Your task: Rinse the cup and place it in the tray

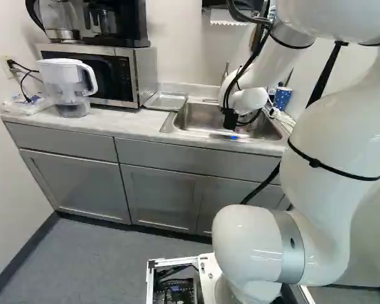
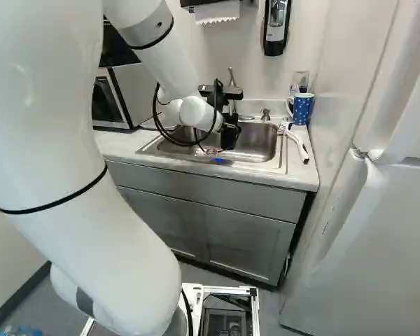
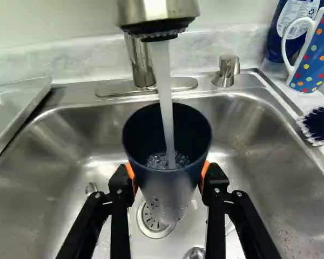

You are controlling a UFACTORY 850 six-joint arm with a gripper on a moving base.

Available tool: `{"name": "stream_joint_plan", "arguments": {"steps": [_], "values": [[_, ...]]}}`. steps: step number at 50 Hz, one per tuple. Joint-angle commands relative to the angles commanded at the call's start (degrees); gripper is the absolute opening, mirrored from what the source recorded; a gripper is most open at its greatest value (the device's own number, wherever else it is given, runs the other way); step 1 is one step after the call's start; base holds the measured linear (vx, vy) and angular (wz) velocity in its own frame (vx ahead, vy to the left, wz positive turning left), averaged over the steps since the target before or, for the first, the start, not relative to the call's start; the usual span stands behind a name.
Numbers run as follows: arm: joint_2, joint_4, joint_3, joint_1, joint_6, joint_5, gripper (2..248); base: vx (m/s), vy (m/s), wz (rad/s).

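Note:
Low over the sink, my gripper (image 2: 229, 133) hangs at the end of the arm in the right base view. In the wrist view the gripper (image 3: 168, 181) is shut on a dark blue cup (image 3: 167, 186), an orange pad touching each side. The cup stands mouth up above the drain, and a stream of water (image 3: 165, 97) from the faucet (image 3: 156, 13) runs into it. Some water shows inside. A tray (image 1: 166, 101) lies on the counter beside the sink; its edge (image 3: 21, 110) also shows in the wrist view.
The steel sink (image 2: 262, 140) surrounds the gripper. Beyond its far corner stand a dotted mug (image 3: 315, 51), a blue bottle (image 3: 291, 29) and a brush (image 3: 319, 124). A soap pump (image 3: 225, 71) sits by the faucet. A pitcher (image 1: 66, 82) and microwave (image 1: 123, 76) stand past the tray.

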Motion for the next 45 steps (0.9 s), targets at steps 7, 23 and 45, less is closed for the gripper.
{"name": "stream_joint_plan", "arguments": {"steps": [7,23,45], "values": [[0.0,0.0,0.0,0.0,0.0,0.0,125,0.0,0.0,0.0],[0.0,0.0,0.0,0.0,0.0,0.0,125,0.0,0.0,0.0],[0.0,0.0,0.0,0.0,0.0,0.0,125,0.0,0.0,0.0]]}}
